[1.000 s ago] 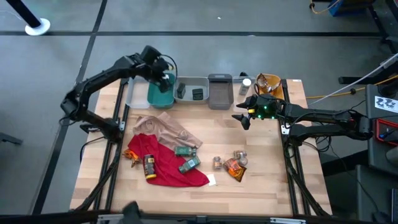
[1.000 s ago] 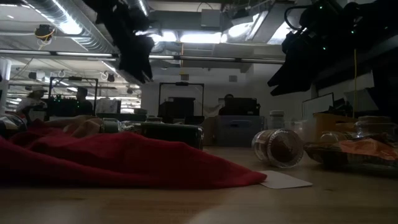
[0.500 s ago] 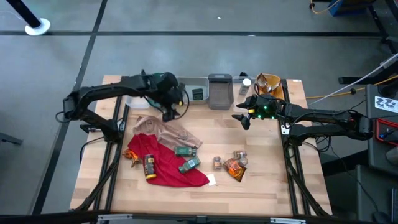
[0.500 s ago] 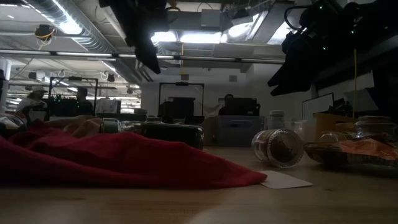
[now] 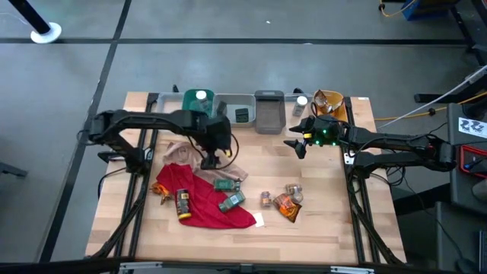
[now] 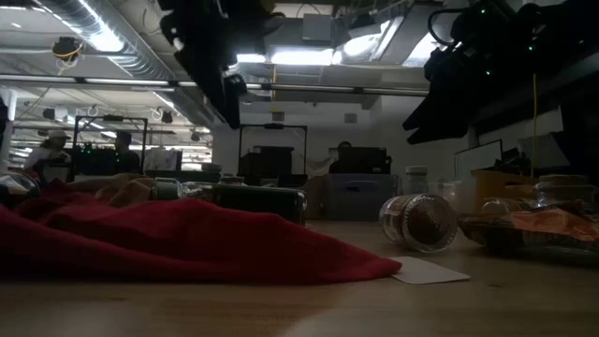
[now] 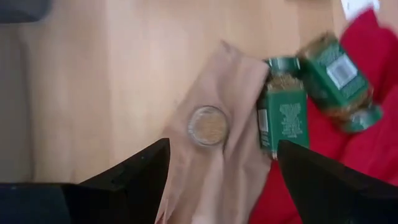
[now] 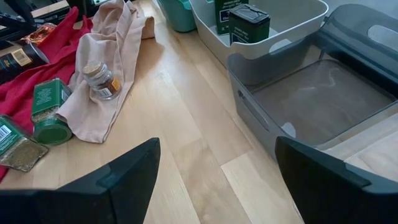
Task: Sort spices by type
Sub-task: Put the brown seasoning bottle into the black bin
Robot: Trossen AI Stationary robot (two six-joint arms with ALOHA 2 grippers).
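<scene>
My left gripper (image 5: 215, 156) (image 7: 222, 146) hangs open above the tan cloth (image 5: 199, 156). Just below it, a small brown jar (image 7: 208, 125) stands on the cloth, untouched. Two green jars (image 7: 283, 112) (image 7: 339, 76) lie at the edge of the red cloth (image 5: 205, 209). My right gripper (image 5: 295, 146) (image 8: 217, 142) waits open in front of the grey bin (image 8: 323, 93). More spices lie near the near edge: a dark jar (image 5: 183, 204), an orange packet (image 5: 288, 205) and small jars (image 5: 293, 190). A white-capped jar (image 5: 201, 96) sits in the teal bin (image 5: 190, 114).
Along the far edge stand the teal bin, a pale bin (image 8: 292, 18) holding dark green boxes (image 8: 249, 22), the grey bin and a yellow bin (image 5: 329, 103). Bare wood lies between the two grippers. A white card (image 6: 426, 271) lies by the red cloth.
My left arm has swung from over the teal bin toward the near edge and the right. It now hangs over the tan cloth. The teal bin, covered by the gripper before, shows a white-capped jar inside. The right arm has kept still.
</scene>
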